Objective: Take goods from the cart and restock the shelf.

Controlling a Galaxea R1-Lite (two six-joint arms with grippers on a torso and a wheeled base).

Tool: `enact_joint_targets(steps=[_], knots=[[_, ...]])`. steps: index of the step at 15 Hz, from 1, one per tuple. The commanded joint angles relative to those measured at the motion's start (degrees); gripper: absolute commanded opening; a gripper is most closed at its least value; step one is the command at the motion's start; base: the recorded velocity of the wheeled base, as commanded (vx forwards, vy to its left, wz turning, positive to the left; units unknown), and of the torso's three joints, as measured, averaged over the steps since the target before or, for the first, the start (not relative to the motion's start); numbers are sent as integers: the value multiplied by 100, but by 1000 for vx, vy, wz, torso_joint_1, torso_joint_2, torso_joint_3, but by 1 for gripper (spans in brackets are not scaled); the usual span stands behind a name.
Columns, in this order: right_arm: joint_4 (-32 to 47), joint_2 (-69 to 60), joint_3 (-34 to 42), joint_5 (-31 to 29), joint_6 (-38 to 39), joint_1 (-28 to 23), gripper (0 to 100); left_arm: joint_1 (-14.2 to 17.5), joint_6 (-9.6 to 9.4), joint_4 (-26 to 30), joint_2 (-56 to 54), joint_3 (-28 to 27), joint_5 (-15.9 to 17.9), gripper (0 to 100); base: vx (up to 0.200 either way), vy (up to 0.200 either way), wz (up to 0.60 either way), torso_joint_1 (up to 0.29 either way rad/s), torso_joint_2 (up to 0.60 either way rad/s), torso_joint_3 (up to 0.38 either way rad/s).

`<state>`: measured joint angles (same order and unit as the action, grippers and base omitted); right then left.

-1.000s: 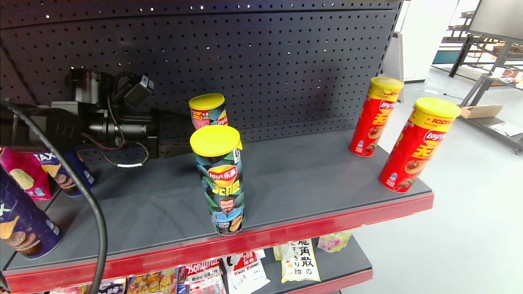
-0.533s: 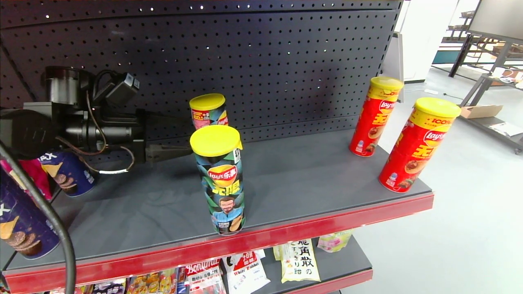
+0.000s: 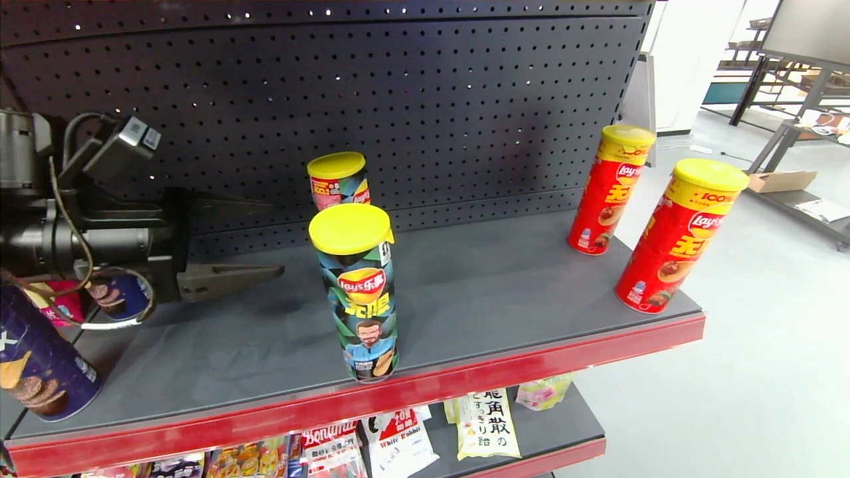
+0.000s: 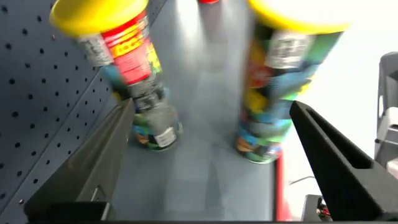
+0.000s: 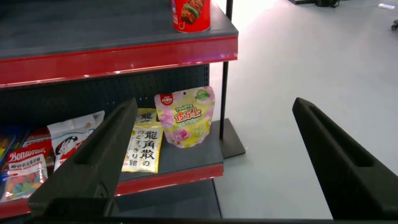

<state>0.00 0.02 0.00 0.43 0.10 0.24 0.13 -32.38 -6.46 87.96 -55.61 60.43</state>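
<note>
Left gripper (image 3: 275, 236), jaws wide and empty, over the shelf (image 3: 505, 285) near front can (image 3: 358, 292) and rear can (image 3: 337, 179) (both upright); right gripper (image 5: 216, 102), jaws wide, facing lower shelf (image 5: 186, 176)

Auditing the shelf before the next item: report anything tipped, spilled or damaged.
Nothing stands out. The front patterned can, rear patterned can, rear red can and front red can stand upright, lids on, nothing spilled. The front patterned one sits close to the red edge of the shelf.
</note>
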Motion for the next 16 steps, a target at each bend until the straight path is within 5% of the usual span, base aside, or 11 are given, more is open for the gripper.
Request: enact_joint_targets(steps=[1, 3, 4, 6, 7, 8, 10, 11, 15, 16], knots=[[0, -2, 0, 1, -1, 2, 100, 233, -5, -4, -982, 587, -49, 100, 0, 0, 0, 0, 0, 0], [0, -2, 0, 1, -1, 2, 100, 426, 74, 4, -1887, 1132, -365, 100, 0, 0, 0, 0, 0, 0], [0, -2, 0, 1, -1, 2, 100, 523, 267, 75, -2503, 1307, -919, 100, 0, 0, 0, 0, 0, 0], [0, -2, 0, 1, -1, 2, 100, 356, 1128, 541, -3724, 1606, -2685, 100, 0, 0, 0, 0, 0, 0], [0, -2, 0, 1, -1, 2, 100, -119, 1709, 1121, -4735, 1844, -4127, 100, 0, 0, 0, 0, 0, 0], [0, -2, 0, 1, -1, 2, 100, -277, 2043, 1578, -5201, 1879, -4768, 100, 0, 0, 0, 0, 0, 0], [0, -2, 0, 1, -1, 2, 100, -312, 3211, 1666, -5834, 1958, -5015, 100, 0, 0, 0, 0, 0, 0], [0, -2, 0, 1, -1, 2, 100, -312, 3308, 1692, -6273, 2169, -4979, 100, 0, 0, 0, 0, 0, 0], [0, -2, 0, 1, -1, 2, 100, -233, 3211, 2193, -7354, 3013, -5243, 100, 0, 0, 0, 0, 0, 0], [0, -2, 0, 1, -1, 2, 100, -224, 3001, 2659, -7442, 3021, -5243, 100, 0, 0, 0, 0, 0, 0]])
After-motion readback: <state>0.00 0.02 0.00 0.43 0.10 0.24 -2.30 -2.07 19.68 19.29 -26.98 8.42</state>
